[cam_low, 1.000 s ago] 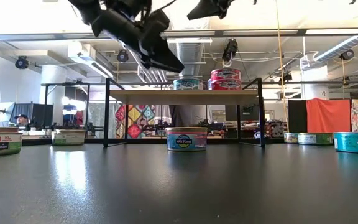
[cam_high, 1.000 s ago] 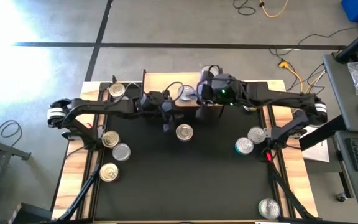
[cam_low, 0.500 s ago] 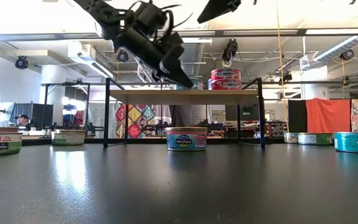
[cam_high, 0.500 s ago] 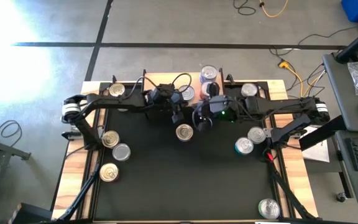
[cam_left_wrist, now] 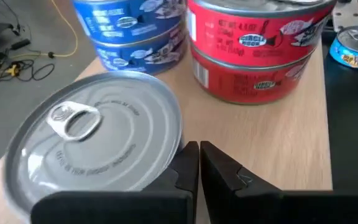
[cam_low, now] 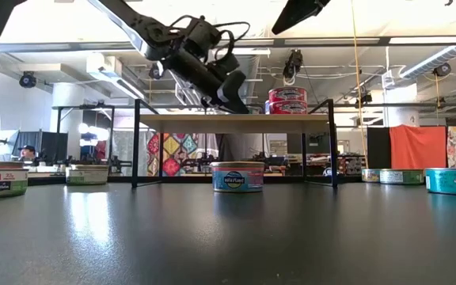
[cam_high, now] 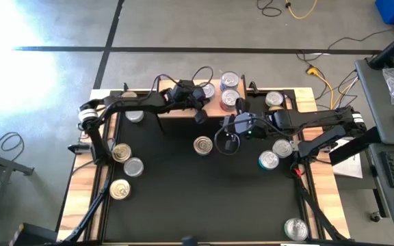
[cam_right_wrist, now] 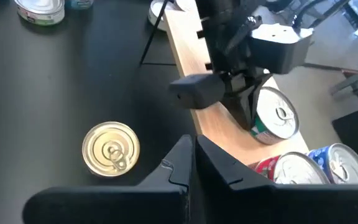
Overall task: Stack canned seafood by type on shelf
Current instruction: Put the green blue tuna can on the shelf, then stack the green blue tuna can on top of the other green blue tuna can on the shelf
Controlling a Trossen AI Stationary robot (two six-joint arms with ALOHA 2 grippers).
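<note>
The shelf (cam_high: 214,108) stands at the table's far edge and carries a blue stack of tins (cam_left_wrist: 135,31), a red stack (cam_left_wrist: 253,56) and a single silver-lidded can (cam_left_wrist: 92,149) with a green label (cam_right_wrist: 275,119). My left gripper (cam_left_wrist: 199,165) is shut and low over the shelf top, just beside that can (cam_high: 207,89). My right gripper (cam_right_wrist: 191,152) is shut and hovers high above the black table, near a gold-lidded can (cam_high: 202,145) that stands on its base in front of the shelf (cam_low: 237,176). My left gripper lies with the outer side of one finger (cam_left_wrist: 182,165) against the side wall of the silver-lidded can (cam_left_wrist: 166,155). It comes in roughly level from the table's left. The can stands upright on the shelf's wood.
Several more cans stand on the table: three at the left (cam_high: 122,152), two by the shelf's left end (cam_high: 134,115), four at the right (cam_high: 269,160) and one near the right front corner (cam_high: 295,229). Bare black table lies in the middle and front (cam_high: 197,198).
My left gripper has moved right and toward the far edge, coming down beside the silver-lidded can on the shelf. That can has slid a little toward the far edge. My right gripper has drawn back from the shelf toward the near edge and right.
</note>
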